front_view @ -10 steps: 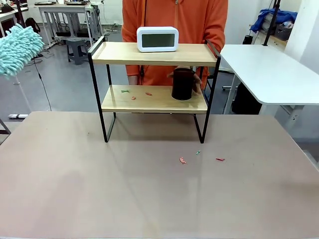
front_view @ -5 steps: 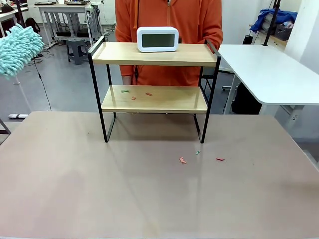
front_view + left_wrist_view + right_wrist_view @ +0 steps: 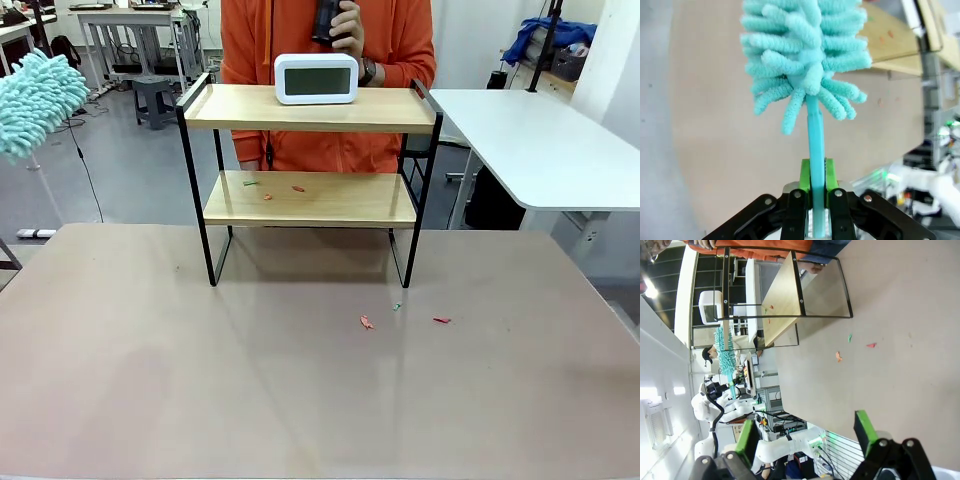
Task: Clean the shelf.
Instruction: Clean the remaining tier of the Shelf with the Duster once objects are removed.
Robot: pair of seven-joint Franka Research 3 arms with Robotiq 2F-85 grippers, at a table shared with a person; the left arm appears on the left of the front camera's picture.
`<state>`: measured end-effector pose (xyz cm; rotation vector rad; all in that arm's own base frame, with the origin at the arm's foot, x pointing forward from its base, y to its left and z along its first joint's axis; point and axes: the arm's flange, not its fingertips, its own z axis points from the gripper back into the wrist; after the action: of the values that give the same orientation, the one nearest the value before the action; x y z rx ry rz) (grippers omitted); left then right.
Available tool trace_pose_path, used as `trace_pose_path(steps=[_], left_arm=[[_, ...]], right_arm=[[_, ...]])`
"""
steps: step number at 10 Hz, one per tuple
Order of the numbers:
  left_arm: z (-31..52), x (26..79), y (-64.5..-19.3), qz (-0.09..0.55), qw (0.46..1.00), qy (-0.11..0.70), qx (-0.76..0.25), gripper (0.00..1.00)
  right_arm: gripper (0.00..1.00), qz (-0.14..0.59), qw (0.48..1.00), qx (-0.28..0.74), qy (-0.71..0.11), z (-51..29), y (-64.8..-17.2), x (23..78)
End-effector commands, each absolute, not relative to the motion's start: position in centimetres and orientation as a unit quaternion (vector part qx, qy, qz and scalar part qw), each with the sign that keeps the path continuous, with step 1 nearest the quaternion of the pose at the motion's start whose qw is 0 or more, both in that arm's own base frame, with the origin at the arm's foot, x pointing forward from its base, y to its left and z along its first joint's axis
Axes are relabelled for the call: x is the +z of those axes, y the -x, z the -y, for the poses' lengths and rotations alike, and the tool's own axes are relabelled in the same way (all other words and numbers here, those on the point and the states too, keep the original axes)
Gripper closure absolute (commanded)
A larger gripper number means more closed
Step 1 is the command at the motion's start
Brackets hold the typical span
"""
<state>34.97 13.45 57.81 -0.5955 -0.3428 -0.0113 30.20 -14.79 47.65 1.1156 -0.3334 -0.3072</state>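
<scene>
At the far middle of the bench [image 3: 150,380] stands the shelf [image 3: 350,205], with coloured scraps [image 3: 268,190] on its lower board. With the left hand [image 3: 813,175] clamped on the duster [image 3: 807,70] handle and the right hand [image 3: 805,435] spread wide and empty, sweep that board lightly, avoiding the frame.

A grey floor [image 3: 130,190], white side table [image 3: 540,140], far workbenches [image 3: 125,16].

Right gripper [image 3: 806,436] was spread wide open over the tan table [image 3: 905,320], nothing between the green pads [image 3: 864,431]. The shelf [image 3: 782,295] sat sideways up top, white clock [image 3: 710,307] on its upper board, colored scraps [image 3: 838,356] on the table nearby, fluffy teal duster [image 3: 725,352] beyond it.
</scene>
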Motion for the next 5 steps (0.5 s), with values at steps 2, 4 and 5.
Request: trace_pose_path(steps=[2, 4, 5], left_arm=[[-14.6, 57.3, -25.7, 0.121, 0.948, 0.245, -0.16, 0.88], [-13.1, 57.2, -22.4, 0.085, 0.907, 0.272, -0.311, 0.88], [-11.8, 56.7, -22.6, 0.053, 0.888, 0.262, -0.374, 0.88]], right_arm=[[0.0, 0.17, 0.819, -0.134, -0.531, 14.8, -30.4, 47.7], [0.0, 0.17, 0.819, -0.134, -0.531, 14.8, -30.4, 47.7], [0.0, 0.17, 0.819, -0.134, -0.531, 14.8, -30.4, 47.7]])
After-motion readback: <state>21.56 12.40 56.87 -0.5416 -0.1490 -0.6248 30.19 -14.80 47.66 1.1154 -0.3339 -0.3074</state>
